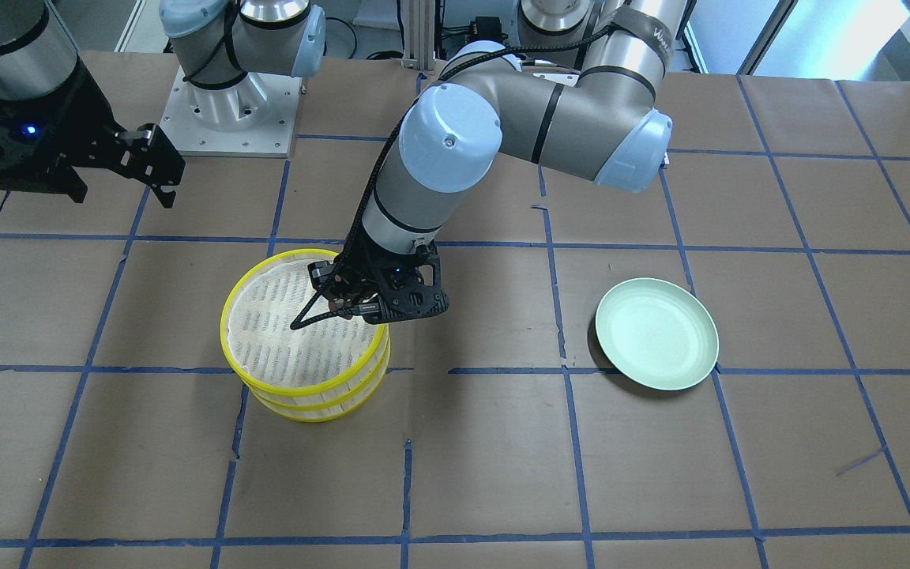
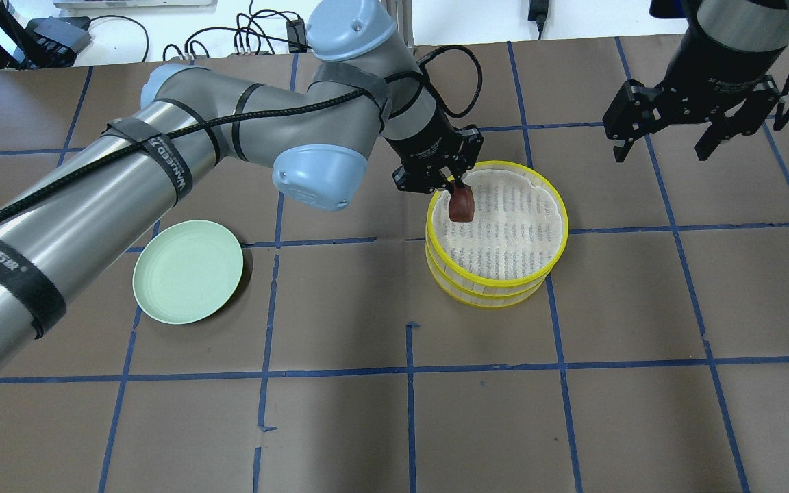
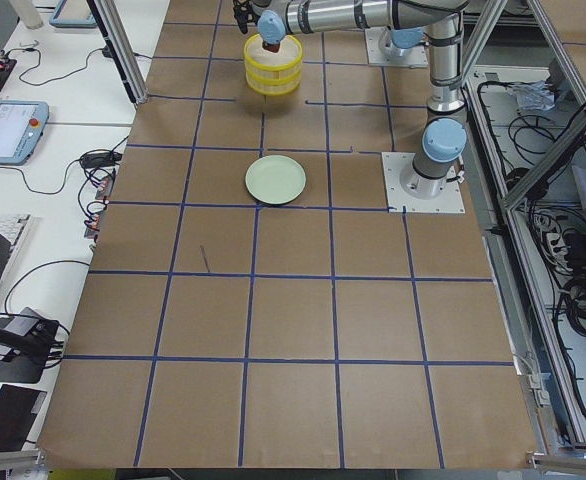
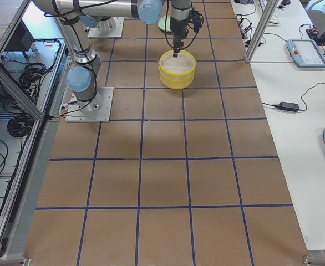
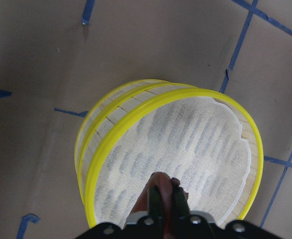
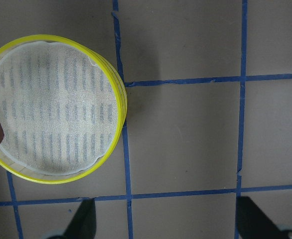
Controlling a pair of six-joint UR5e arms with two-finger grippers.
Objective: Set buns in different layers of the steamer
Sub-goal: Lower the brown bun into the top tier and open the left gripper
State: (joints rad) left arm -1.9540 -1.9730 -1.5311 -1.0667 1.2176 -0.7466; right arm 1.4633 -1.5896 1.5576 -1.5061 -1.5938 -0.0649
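Observation:
The steamer (image 2: 497,279) stands as stacked yellow-rimmed trays on the table, and also shows in the front view (image 1: 305,391) and the left wrist view (image 5: 136,114). My left gripper (image 2: 459,194) is shut on the reddish-brown bun (image 2: 461,207) and holds it well above the top tray, near the rim on my left side. The bun (image 5: 145,200) shows between the fingers in the left wrist view. The white bun is not in view. My right gripper (image 2: 661,147) is open and empty, raised beyond the steamer on the right.
A pale green plate (image 2: 188,270) lies empty on the left of the table, well apart from the steamer. The brown table cover has a grid of blue tape. The left arm reaches over the steamer.

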